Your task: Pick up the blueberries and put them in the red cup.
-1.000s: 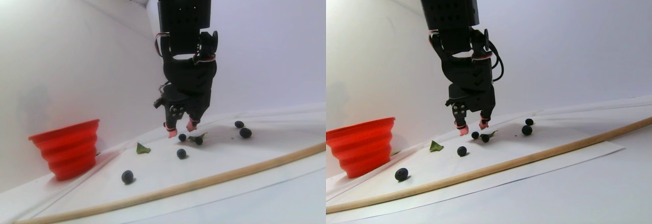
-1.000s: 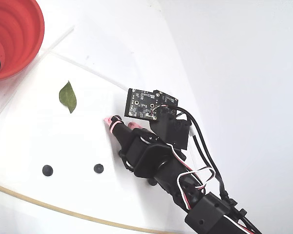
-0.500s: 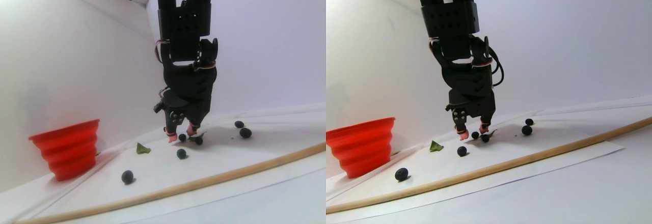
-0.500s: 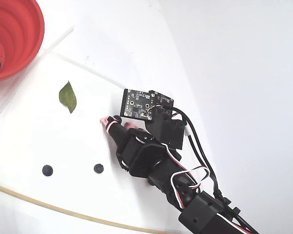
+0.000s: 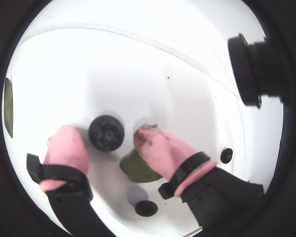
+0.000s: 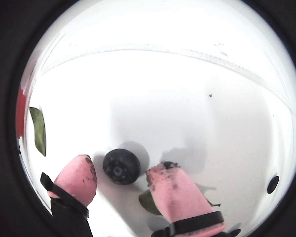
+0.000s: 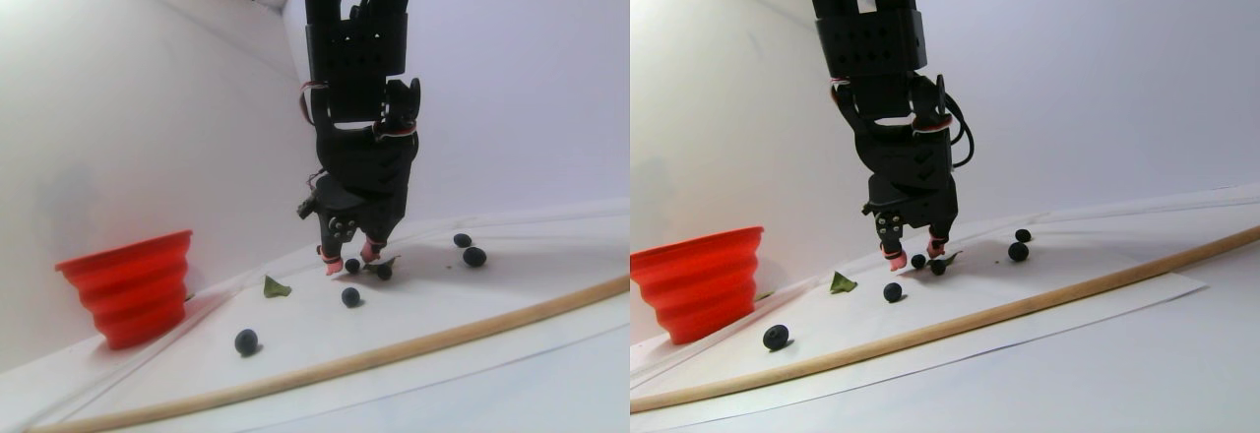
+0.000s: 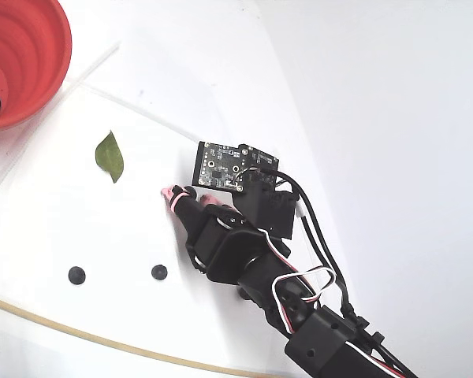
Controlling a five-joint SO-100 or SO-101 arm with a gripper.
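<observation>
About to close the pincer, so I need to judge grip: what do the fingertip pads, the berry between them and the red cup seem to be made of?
Fingertip pads: soft-looking pink rubbery covers, matte, smudged dark at the tips.
Berry: matte blue-black ball with a dimpled crown; real fruit or moulded imitation, I can't tell.
Red cup: red-orange plastic or silicone, smooth, with stepped rings like a collapsible cup.

Matt plastic, soft rubber, paper and bare wood around me.

My black plastic gripper looks matt, its pink rubbery fingertips smudged dark and banded in black. The small round dark blueberries have a dull, matt skin. The ribbed red-orange plastic cup is smooth with a faint sheen. The white paper-covered counter is matt; the thin wooden dowel is bare and pale.
</observation>
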